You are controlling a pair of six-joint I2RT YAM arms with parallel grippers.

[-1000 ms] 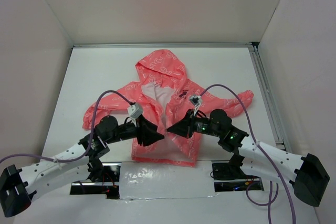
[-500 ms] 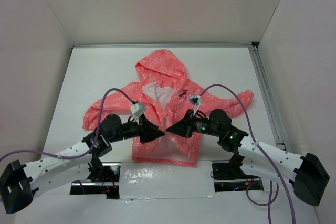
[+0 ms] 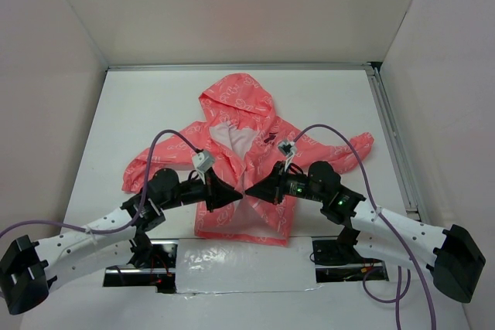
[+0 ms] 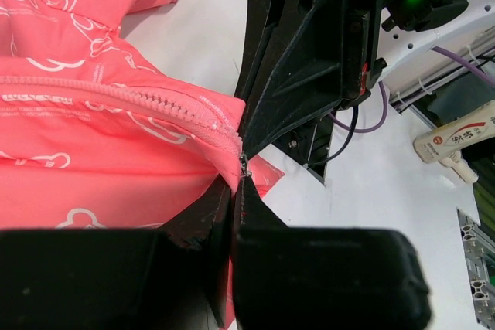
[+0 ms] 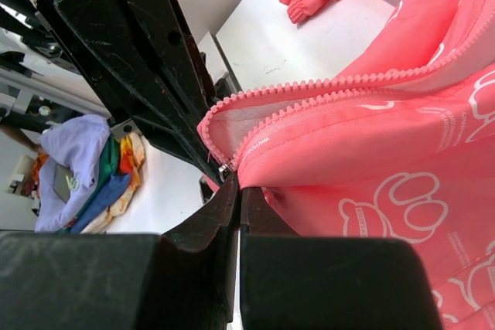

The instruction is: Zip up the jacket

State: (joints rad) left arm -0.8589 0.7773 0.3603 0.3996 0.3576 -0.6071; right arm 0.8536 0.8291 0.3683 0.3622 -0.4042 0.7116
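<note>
The coral-pink jacket [image 3: 237,110] lies flat on the white table [image 3: 147,106], hood at the far end, front partly parted over pale lining. My two grippers meet tip to tip at the lower part of its front opening. The left gripper [image 3: 234,195] is shut on the zipper edge [image 4: 155,102], pink fabric and a small metal piece pinched at its tips [image 4: 240,178]. The right gripper [image 3: 250,190] is shut on the opposite front edge [image 5: 332,125], with the metal slider [image 5: 224,168] just beside its tips [image 5: 237,185]. The fabric rises into a small ridge between them.
White walls enclose the table on three sides. A metal rail [image 3: 390,137] runs along its right side. A foil-covered strip [image 3: 232,259] with dark openings lies by the arm bases. A white bottle [image 4: 456,141] and a pile of coloured cloths [image 5: 93,175] lie beyond the table.
The left gripper has closed on the zipper edge. The right gripper has held still, shut on its edge.
</note>
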